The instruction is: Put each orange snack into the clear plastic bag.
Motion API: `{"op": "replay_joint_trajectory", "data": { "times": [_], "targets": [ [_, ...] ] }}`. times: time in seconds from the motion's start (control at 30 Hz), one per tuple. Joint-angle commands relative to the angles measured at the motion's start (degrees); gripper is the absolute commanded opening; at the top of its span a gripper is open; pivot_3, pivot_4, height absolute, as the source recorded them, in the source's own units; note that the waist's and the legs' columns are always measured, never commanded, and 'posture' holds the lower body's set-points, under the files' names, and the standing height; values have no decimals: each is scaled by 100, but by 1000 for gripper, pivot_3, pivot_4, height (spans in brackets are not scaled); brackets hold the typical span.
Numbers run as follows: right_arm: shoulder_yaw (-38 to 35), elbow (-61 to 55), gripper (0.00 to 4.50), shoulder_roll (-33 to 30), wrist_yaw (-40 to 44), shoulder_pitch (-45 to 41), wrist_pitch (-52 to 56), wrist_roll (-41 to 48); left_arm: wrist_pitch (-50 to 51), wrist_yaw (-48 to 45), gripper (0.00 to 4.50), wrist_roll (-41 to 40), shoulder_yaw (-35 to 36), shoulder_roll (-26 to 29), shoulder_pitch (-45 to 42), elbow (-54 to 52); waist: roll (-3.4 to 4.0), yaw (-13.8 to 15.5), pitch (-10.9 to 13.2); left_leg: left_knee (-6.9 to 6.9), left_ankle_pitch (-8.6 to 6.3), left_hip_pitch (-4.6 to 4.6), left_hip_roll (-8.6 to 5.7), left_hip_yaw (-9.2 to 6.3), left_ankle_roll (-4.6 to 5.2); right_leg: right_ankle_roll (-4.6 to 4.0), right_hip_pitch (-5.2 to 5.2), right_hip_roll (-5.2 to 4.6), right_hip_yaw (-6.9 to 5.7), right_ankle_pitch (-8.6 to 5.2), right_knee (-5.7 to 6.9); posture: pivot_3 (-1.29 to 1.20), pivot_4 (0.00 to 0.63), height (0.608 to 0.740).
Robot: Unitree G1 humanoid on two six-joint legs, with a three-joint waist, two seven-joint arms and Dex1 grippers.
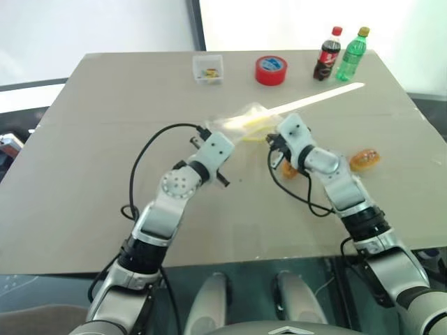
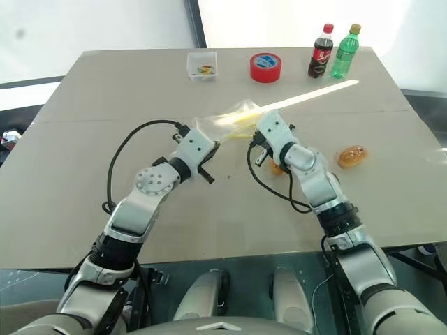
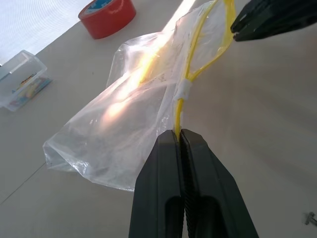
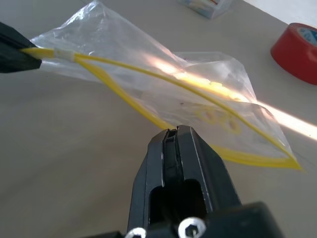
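Left end effector [image 3: 181, 133]: you see its fingers clamped on the yellow strip of the clear plastic bag [image 3: 124, 114].
Right end effector [image 4: 172, 132]: fingers together, pinching the same yellow strip.
Bag: held above mid-desk [image 1: 105, 139].
Orange snacks: one [image 1: 364, 160] on the desk right of the right arm; another [image 1: 290, 169] just beside that arm's wrist.

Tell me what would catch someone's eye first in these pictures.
First, the clear bag with its yellow strip, held up mid-table between both claws: the left claw pinches one end of the strip, the right claw is shut at the strip's near edge. Next, two orange snacks on the table, one right of the right arm, one partly hidden under it. At the far edge, a red tape roll stands out.
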Motion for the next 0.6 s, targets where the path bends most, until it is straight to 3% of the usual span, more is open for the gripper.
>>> {"op": "replay_joint_trajectory", "data": {
  "times": [0.03,0.33,0.6],
  "targets": [
    [1,680,68,61,-266,-544,-644,-154,-159,-118,0,-25,59,-1,-55,-206,0,-7,0,1,0,0,0,1,0,0,0,0,0,0,0,0,150,740],
    [643,2599,68,95,-710,-1549,-2572,-1013,-256,-568,0,55,-89,250,129,-367,0,-12,0,-3,0,1,0,1,-1,0,-1,0,1,0,-4,0,150,740],
    [631,2911,68,-24,-657,-1695,-3118,-1222,-273,-558,0,133,1,456,202,-364,1,-9,0,-2,0,1,0,-1,-1,0,-1,-1,1,0,-1,0,150,740]
  ]
}}
